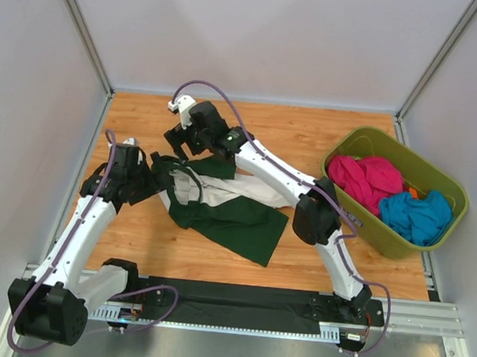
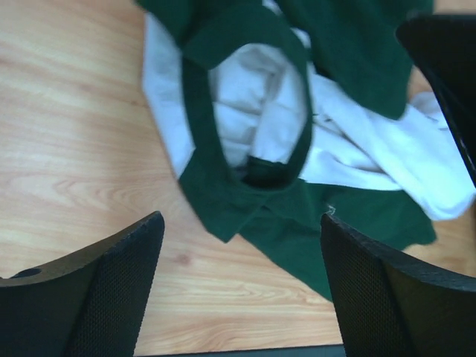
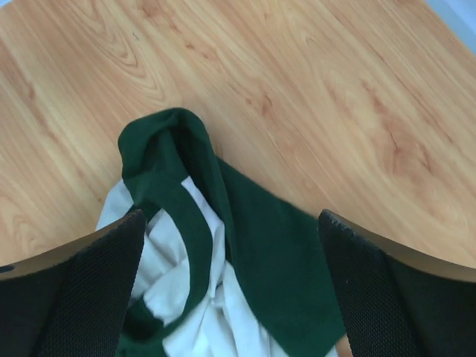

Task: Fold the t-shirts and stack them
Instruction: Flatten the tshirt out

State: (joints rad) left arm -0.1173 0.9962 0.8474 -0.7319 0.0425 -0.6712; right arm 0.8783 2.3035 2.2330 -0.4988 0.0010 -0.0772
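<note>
A dark green and white t-shirt [image 1: 228, 207] lies crumpled on the wooden table, partly spread toward the front. In the left wrist view its green collar ring and white cloth [image 2: 260, 126] lie ahead of my open, empty left gripper [image 2: 242, 286], which hovers at the shirt's left edge [image 1: 143, 179]. My right gripper [image 1: 183, 141] is open and empty above the shirt's far end; its wrist view shows a green sleeve and white cloth [image 3: 223, 245] between the fingers [image 3: 82, 297], below them.
An olive green basket [image 1: 441, 223] stands at the right with pink [image 1: 371, 179] and teal [image 1: 417, 216] shirts in it. Grey walls close in the table. A black strip [image 1: 237, 298] runs along the near edge.
</note>
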